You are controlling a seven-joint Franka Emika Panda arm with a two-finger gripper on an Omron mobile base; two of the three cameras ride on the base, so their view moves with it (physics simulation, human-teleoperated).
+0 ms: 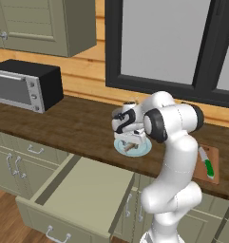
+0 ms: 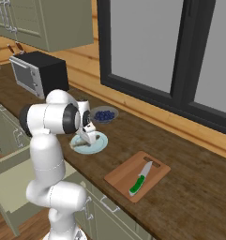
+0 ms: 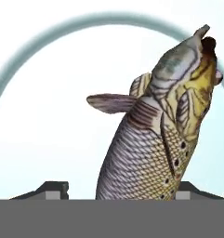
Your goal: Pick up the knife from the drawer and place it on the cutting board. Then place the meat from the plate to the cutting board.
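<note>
Hand view: the meat (image 3: pixel 155 139), fish-shaped, is seen on the plate (image 3: pixel 48 153) between the fingertips (image 3: pixel 53 189) of the pincer (image 3: pixel 118 191), spread either side for a grasp. The knife (image 2: pixel 140 180) is already laid on the board (image 2: pixel 118 177), lower right.

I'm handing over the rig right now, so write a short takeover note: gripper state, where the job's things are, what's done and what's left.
Gripper: down over the plate, fingers either side of the meat, a fish; grip not confirmed.
Knife: lying on the cutting board, to the plate's right.
Drawer: open, with nothing in it.
Done: knife moved to the board.
Left: grasp the fish, lift it, and set it on the board beside the knife.
</note>
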